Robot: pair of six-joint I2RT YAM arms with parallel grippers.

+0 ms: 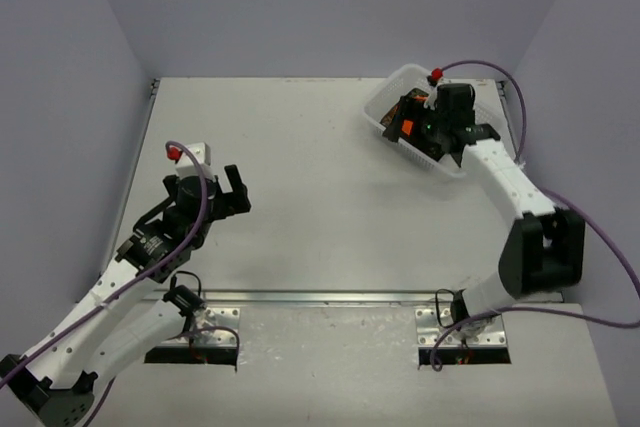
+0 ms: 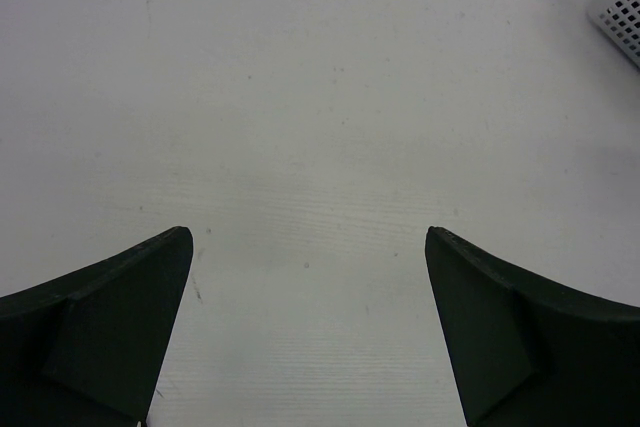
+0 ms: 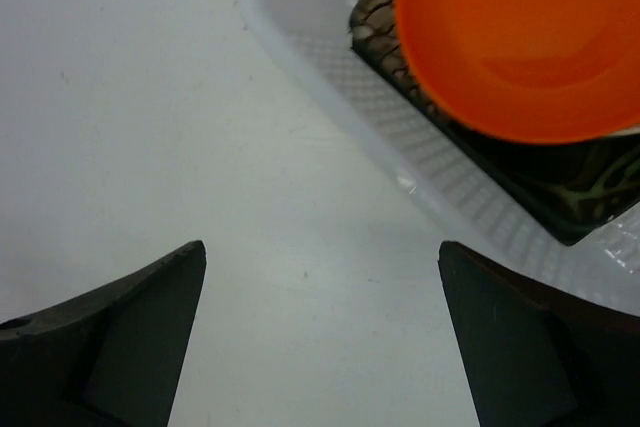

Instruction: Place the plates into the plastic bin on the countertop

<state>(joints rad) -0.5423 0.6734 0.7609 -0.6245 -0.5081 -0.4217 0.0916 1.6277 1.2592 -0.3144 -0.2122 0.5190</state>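
Observation:
The white plastic bin stands at the back right of the white countertop. In the right wrist view the bin's rim holds a round orange plate lying on a dark square floral plate. The orange plate also shows in the top view. The other plates are hidden under the arm or out of view. My right gripper hangs over the bin's near-left side, open and empty. My left gripper is open and empty over bare countertop at the left.
A corner of the bin shows at the top right of the left wrist view. A metal rail runs along the front edge. Grey walls close in the back and both sides. Purple cables trail from both arms.

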